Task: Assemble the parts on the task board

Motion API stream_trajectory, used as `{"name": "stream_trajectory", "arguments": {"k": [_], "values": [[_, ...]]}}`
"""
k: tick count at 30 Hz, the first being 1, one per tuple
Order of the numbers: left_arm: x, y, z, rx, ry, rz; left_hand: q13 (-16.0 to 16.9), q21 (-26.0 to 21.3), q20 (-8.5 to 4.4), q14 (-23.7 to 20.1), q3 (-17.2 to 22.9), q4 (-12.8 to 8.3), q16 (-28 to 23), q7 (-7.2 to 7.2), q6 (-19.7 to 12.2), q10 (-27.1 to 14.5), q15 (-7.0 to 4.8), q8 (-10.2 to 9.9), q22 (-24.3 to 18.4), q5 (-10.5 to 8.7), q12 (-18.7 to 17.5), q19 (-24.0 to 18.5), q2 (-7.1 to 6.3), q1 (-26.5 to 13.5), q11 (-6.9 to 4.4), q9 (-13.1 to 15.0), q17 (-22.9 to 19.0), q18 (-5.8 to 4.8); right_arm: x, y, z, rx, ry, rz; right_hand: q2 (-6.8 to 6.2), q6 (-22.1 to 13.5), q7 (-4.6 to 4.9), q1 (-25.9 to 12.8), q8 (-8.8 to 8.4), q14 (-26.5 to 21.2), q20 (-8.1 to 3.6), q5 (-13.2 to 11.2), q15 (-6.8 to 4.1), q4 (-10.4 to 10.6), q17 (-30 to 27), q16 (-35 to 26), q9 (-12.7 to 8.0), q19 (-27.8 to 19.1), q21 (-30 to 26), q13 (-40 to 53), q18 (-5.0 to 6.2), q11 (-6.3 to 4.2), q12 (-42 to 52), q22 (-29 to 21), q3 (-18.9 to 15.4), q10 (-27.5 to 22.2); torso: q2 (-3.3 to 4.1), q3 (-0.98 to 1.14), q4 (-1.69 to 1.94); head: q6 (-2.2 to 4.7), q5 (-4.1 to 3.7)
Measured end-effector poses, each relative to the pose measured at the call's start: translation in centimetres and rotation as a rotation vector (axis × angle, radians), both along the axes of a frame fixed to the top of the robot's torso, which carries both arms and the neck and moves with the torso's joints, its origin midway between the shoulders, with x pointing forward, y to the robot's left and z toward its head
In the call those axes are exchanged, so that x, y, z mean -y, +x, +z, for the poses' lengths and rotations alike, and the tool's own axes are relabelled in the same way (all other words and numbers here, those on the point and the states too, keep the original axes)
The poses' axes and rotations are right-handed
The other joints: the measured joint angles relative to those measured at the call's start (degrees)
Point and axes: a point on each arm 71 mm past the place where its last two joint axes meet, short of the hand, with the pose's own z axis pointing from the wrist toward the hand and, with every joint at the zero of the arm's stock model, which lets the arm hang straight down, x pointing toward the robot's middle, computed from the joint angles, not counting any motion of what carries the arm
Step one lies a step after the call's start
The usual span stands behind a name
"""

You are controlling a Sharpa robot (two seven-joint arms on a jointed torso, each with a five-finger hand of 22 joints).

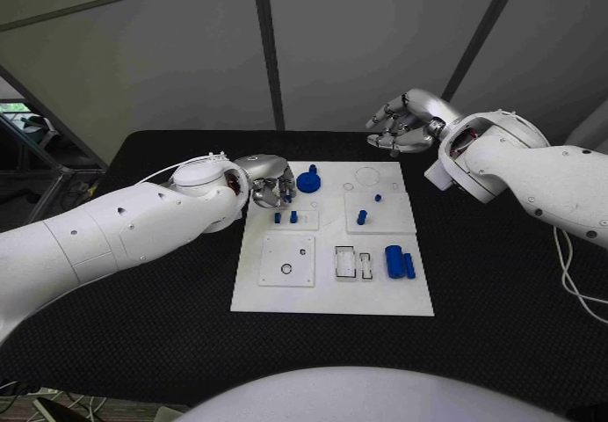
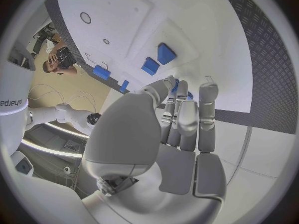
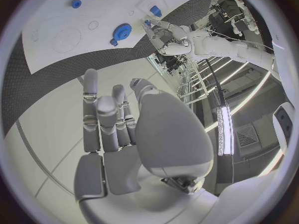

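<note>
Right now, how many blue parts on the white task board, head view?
8: blue gear by the left hand; two pegs below it; two pegs on the right panel; two cylinders lower right; a small peg under the left hand's fingers. The hand may hide more.

Both arms wore smooth, glossy white shells, rounded and bulging at the joints, with small dark screw holes dotted along the left arm [image 1: 114,229]. A thin pale cable looped over the left wrist, and another trailed beside the right arm [image 1: 532,171]. Red and dark wiring showed in the gaps at each wrist. The left hand [image 1: 270,182] and right hand [image 1: 408,120] were silver metal, their fingers segmented, with flat grey pads across the palms.
</note>
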Motion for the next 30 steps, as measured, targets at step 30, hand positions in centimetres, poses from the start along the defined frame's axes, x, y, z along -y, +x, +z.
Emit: {"name": "stream_trajectory", "arguments": {"k": [30], "values": [[0.4,0.24,-0.53,-0.039,0.018,0.012,-0.2,-3.8,0.61,-1.7,0.0,0.0,-1.5,0.84,-2.1,-0.7,0.64,-2.4,-1.5,-0.72,-2.2,-2.9,-0.6,-1.2,0.68,-1.0,-3.5,0.02,-0.07,0.01,-0.01,0.0,0.0,0.001,0.0,0.0,0.0,0.0,0.0,0.0,0.0,0.0,0.0,-0.1,-0.1,0.0,0.0,0.0,0.0,-0.2,0.0,0.0,0.0,-0.1,0.4,0.0,0.0,0.01,-0.04,-0.12,-0.17]]}}
